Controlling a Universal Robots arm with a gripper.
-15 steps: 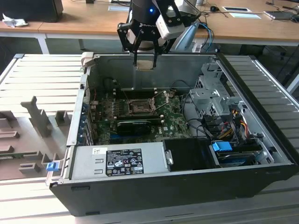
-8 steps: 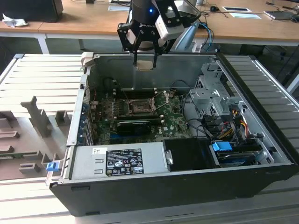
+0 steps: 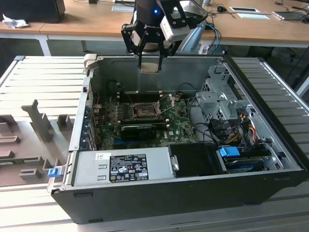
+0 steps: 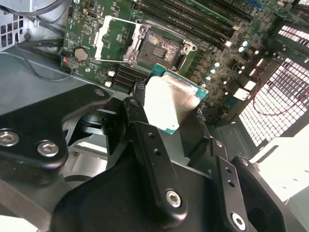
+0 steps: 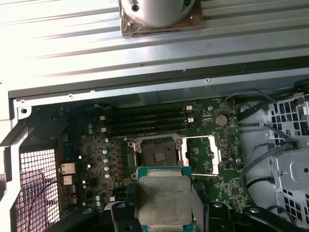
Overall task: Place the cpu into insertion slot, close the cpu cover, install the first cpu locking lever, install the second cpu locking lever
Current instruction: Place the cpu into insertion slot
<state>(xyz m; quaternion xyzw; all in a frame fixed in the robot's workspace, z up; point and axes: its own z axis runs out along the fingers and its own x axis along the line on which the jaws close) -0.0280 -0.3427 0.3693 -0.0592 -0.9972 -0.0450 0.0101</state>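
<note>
My gripper [image 3: 148,64] hangs over the inside of the open computer case, shut on the cpu [image 3: 148,66], a flat pale silver square with a green edge. Both wrist views show the cpu [image 4: 169,104] [image 5: 163,200] clamped between the black fingers [image 4: 137,121]. The insertion slot [image 3: 144,112] [image 5: 157,153] [image 4: 161,48] lies lower down on the green board, its dark centre bare. The cpu cover [image 5: 200,154] [image 4: 113,41] is swung open beside the slot. Thin lever rods [image 3: 166,104] stand up near the slot.
Long black memory slots [image 5: 145,121] run beside the socket. A black graphics card [image 3: 139,129], the grey power supply [image 3: 123,166], a drive cage [image 3: 219,94] and loose cables [image 3: 241,130] crowd the case. Grey fixtures [image 3: 36,121] stand at the exterior view's left.
</note>
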